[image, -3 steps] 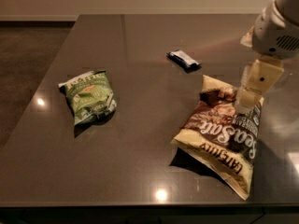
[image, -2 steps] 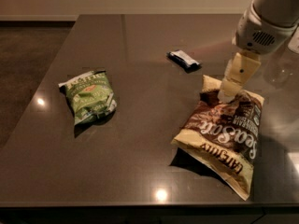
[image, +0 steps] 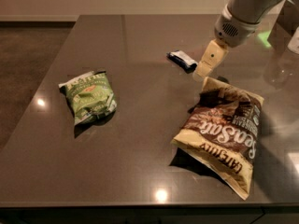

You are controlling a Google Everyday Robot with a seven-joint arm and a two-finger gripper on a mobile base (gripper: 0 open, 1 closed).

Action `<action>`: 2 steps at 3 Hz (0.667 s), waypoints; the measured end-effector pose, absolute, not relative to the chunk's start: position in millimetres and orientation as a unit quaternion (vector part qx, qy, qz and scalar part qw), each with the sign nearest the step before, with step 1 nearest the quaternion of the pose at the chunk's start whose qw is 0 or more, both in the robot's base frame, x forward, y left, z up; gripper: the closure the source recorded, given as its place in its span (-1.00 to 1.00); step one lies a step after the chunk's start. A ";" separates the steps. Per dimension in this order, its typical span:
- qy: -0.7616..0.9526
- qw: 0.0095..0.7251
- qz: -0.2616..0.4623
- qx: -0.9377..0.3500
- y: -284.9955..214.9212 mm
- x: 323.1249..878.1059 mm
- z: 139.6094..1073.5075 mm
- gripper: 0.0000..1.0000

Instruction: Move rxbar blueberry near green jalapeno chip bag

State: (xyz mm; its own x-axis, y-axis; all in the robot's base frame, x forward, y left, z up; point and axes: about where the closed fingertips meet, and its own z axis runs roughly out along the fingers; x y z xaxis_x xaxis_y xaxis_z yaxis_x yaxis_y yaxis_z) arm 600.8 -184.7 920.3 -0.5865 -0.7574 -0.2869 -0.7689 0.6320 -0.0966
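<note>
Dark rxbar blueberry (image: 182, 60) flat on table (image: 140, 167) (just left of jaws).

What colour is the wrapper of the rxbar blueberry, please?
Dark blue with a white panel, in the camera view; the rxbar blueberry lies beside the gripper.

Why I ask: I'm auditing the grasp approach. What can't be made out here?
- Camera view: the gripper, right beside the rxbar blueberry, covers the bar's right end; contact cannot be told.
- Camera view: the arm is cut off by the top edge.
- Camera view: the green jalapeno chip bag has lettering too small to read.
</note>
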 end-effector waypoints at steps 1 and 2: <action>0.912 0.147 0.027 -0.383 -181.0 625.9 905.8 -1.00; 0.925 0.136 0.025 -0.355 -177.4 652.4 887.1 -1.00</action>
State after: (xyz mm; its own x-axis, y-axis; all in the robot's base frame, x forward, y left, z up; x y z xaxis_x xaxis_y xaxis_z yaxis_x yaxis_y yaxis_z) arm 652.4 -177.4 887.1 -0.7111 -0.6496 -0.2690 -0.6632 0.7468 -0.0500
